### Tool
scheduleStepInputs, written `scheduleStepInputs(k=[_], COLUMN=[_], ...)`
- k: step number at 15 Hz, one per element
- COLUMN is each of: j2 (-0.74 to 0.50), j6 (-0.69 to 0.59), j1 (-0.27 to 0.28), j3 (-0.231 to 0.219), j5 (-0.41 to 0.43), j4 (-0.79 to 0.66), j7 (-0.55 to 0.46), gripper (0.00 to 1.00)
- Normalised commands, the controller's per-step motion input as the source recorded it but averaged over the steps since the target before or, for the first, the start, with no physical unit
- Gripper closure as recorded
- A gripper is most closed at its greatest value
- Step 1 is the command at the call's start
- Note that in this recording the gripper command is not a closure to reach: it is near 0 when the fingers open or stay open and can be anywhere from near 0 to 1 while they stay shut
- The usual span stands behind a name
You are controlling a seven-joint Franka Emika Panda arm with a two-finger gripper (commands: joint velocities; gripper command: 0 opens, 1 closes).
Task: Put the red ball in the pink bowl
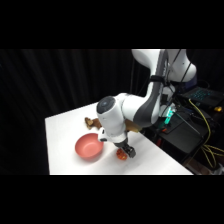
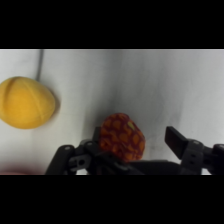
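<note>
Gripper [image 2: 136, 142] is lowered at the table [image 1: 65, 130], fingers spread around the red ball [image 2: 121, 137] without closing on it. The ball [image 1: 120, 154] sits on the table just beside the pink bowl [image 1: 89, 147]. A yellow ball [image 2: 26, 102] lies near the red ball.

From my seat the tabletop [image 1: 62, 135] reads as a plain, matt white sheet with no grain. The pink bowl [image 1: 89, 148] looks smooth, like moulded plastic with a soft sheen. Under the wrist camera the red ball [image 2: 121, 137] has a bumpy, pebbled skin with yellowish flecks, while the yellow ball [image 2: 26, 102] looks matt and faintly seamed. My claw [image 2: 141, 141] is matt black hard plastic; the arm [image 1: 120, 117] shells are glossy white.
</note>
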Motion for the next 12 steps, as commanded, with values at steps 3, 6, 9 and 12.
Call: scheduleStepInputs(k=[3, 6, 9, 12], j2=[0.17, 0.07, -0.02, -0.08], j6=[0.03, 0.02, 0.06, 0.12], j1=[-0.126, -0.137, -0.099, -0.036], j3=[0.113, 0.064, 0.020, 0.006], j5=[0.208, 0.137, 0.082, 0.045], j4=[0.14, 0.15, 0.09, -0.01], j7=[-0.24, -0.23, -0.18, -0.14], gripper=[0.00, 1.00, 1.00, 0.93])
